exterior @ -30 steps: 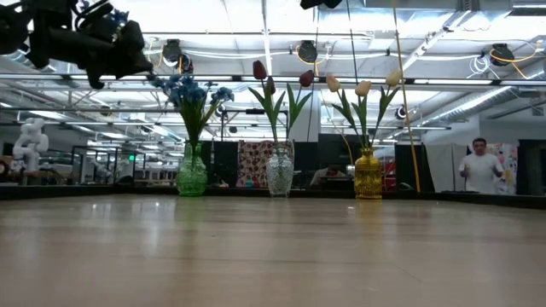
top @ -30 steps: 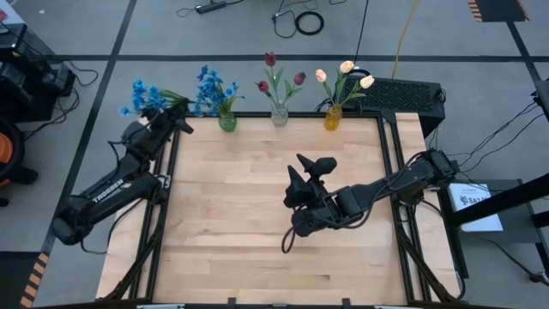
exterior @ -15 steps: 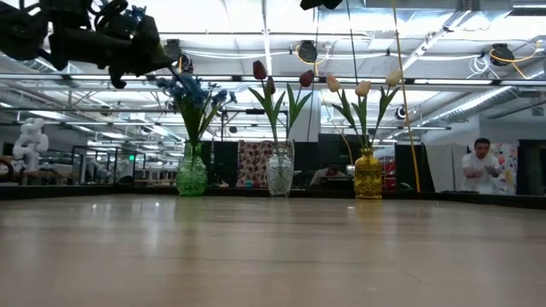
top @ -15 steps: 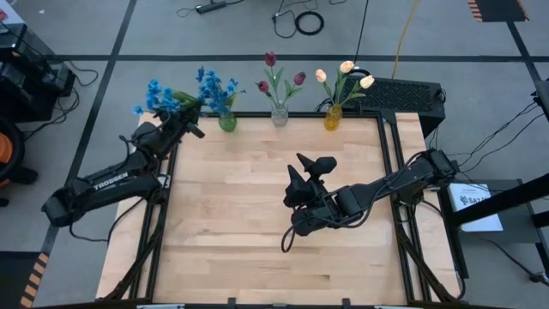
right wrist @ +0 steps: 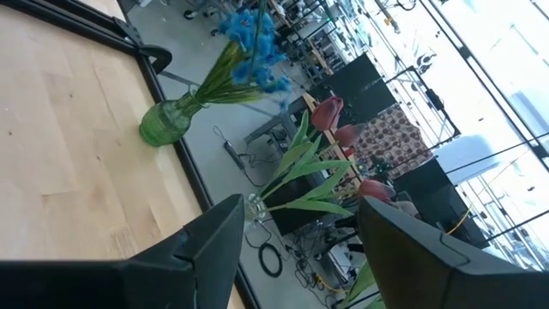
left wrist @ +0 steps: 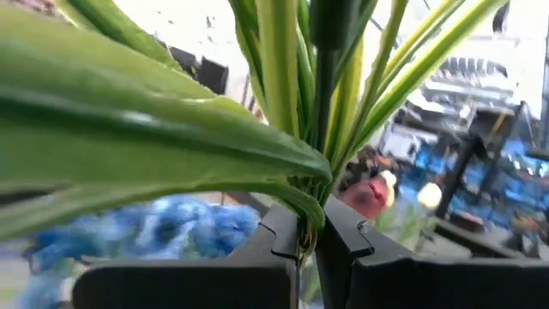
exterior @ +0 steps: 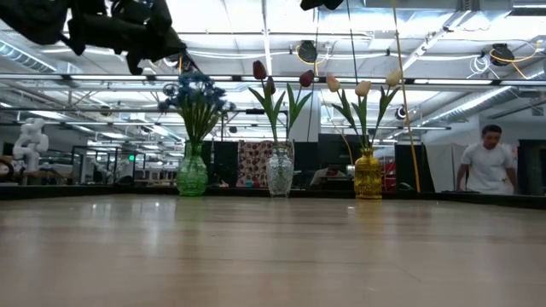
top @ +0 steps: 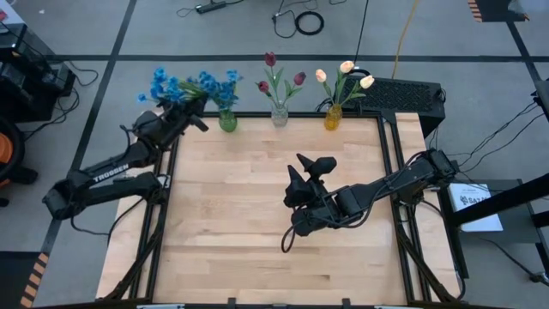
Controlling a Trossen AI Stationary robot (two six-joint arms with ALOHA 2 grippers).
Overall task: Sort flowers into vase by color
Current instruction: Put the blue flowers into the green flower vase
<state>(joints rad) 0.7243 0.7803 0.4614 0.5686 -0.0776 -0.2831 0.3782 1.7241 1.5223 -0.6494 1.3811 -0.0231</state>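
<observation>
High view: overhead, looking straight down on the whole bench [top: 274,215], with three vases along its far edge. Low view: at bench-top height, looking level across to the same green vase [exterior: 192,170], clear vase [exterior: 280,173] and yellow vase [exterior: 368,174] and the room behind. Left wrist view: very close, filled with green stems [left wrist: 283,77] above its fingers [left wrist: 283,245]; right wrist view: farther off, tilted, sharing the green vase [right wrist: 163,123].

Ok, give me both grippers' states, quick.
Left gripper: shut on a blue flower stem, near the green vase.
Right gripper: open, empty, above the table.
</observation>
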